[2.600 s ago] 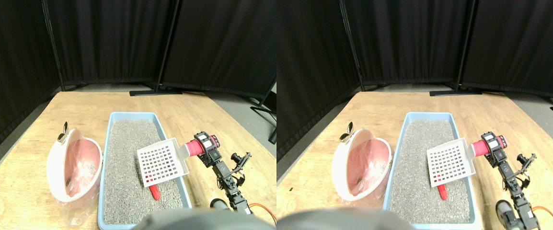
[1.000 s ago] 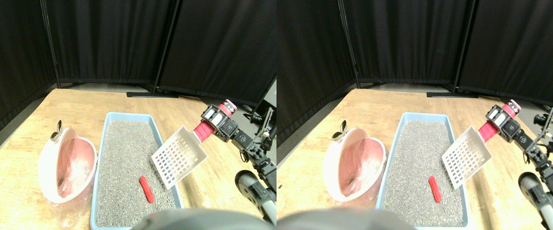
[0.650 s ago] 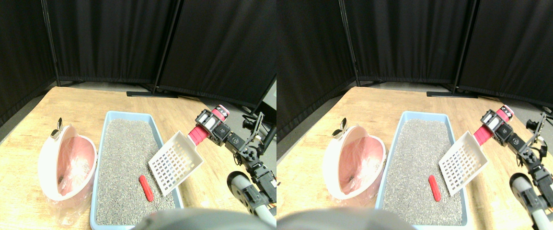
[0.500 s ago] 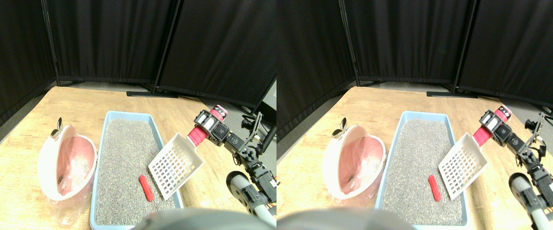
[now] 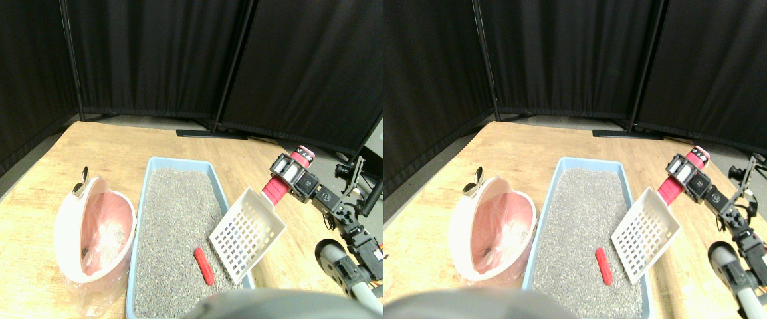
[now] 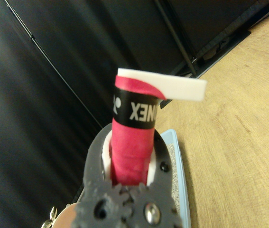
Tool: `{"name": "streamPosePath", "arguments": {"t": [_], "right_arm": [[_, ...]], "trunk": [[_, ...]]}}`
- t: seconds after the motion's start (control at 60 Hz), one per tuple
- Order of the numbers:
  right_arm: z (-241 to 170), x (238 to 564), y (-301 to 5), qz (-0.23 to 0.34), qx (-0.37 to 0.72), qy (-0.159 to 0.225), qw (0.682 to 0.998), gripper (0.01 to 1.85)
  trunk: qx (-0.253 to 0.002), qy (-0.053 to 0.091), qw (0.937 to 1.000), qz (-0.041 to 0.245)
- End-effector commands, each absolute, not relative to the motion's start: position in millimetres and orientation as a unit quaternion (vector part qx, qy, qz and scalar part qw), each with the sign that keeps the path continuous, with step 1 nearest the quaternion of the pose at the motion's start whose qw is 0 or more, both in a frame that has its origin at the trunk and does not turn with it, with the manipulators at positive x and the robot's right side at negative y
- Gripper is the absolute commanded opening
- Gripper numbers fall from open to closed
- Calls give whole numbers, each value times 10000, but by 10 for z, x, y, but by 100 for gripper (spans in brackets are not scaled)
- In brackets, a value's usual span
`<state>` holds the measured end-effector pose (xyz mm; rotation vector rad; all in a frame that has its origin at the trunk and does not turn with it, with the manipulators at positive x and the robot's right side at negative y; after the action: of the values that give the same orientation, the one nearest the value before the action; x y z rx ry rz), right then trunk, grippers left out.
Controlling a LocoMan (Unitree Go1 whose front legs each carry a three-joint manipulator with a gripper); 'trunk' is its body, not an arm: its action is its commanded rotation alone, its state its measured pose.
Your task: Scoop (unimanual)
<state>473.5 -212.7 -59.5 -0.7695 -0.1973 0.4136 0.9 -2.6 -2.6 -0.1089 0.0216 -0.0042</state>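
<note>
The end effector (image 5: 288, 178) is clamped on the red wrapped handle (image 5: 272, 191) of the white slotted scoop (image 5: 246, 232), which hangs tilted over the right rim of the blue litter tray (image 5: 146, 193). The scoop's long axis slopes down from the handle toward the near left. A red piece (image 5: 204, 266) lies on the litter just left of the scoop's lower edge, lengthwise along the tray. A pink-lined bin (image 5: 94, 232) stands on the wooden surface (image 5: 38, 179), left of the tray.

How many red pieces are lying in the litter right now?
1: a red piece on the litter near the tray's front end, just left of the scoop. Others could be buried.
</note>
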Motion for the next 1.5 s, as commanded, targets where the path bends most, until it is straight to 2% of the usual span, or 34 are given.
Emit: {"name": "streamPosePath", "arguments": {"t": [0.017,0.133,0.217,0.283,0.367,0.383,0.467,0.567,0.667,0.733,0.833,0.917,1.067,1.233,1.25,1.317,1.333,1.383,1.4,1.45,1.5], "right_arm": [[-582,4722,-2103,1923,-3860,-1095,8955,5],[-647,4719,-2055,1884,-4010,-1068,8901,5],[-728,4733,-2021,1949,-4110,-1194,8825,5],[-806,4735,-1973,1953,-4155,-1117,8813,5],[-871,4696,-1907,1892,-4293,-840,8791,5],[-922,4661,-1872,1897,-4275,-664,8814,5],[-1021,4633,-1828,2031,-4284,-631,8782,5],[-1224,4529,-1699,2116,-4256,-114,8797,5],[-1458,4473,-1624,2501,-4128,-144,8757,5],[-1529,4409,-1591,2527,-4125,16,8752,5],[-1601,4333,-1539,2735,-3941,32,8774,5],[-1616,4289,-1494,2754,-3687,117,8877,5],[-1617,4269,-1428,2878,-3497,14,8916,5],[-1595,4302,-1422,2881,-2918,134,9119,5],[-1571,4337,-1444,2796,-2554,126,9254,5],[-1543,4385,-1468,2769,-2275,25,9336,5],[-1493,4423,-1486,2631,-2037,210,9428,5],[-1458,4448,-1502,2563,-1793,261,9495,5],[-1425,4464,-1521,2393,-1332,364,9611,5],[-1402,4488,-1552,2243,-709,314,9714,5],[-1402,4488,-1552,2243,-709,314,9714,5]], "trunk": [[-603,38,9982,-11],[-614,24,9981,3],[-621,24,9981,11],[-623,37,9980,12],[-631,41,9980,14],[-631,41,9980,14],[-631,41,9980,14],[-640,64,9979,54],[-653,111,9978,85],[-659,141,9977,95],[-658,160,9976,120],[-651,187,9976,110],[-648,205,9976,106],[-665,233,9974,121],[-665,233,9974,121],[-665,239,9974,127],[-658,241,9975,128],[-656,251,9975,118],[-656,251,9975,118],[-657,246,9975,114],[-665,245,9974,114]]}}
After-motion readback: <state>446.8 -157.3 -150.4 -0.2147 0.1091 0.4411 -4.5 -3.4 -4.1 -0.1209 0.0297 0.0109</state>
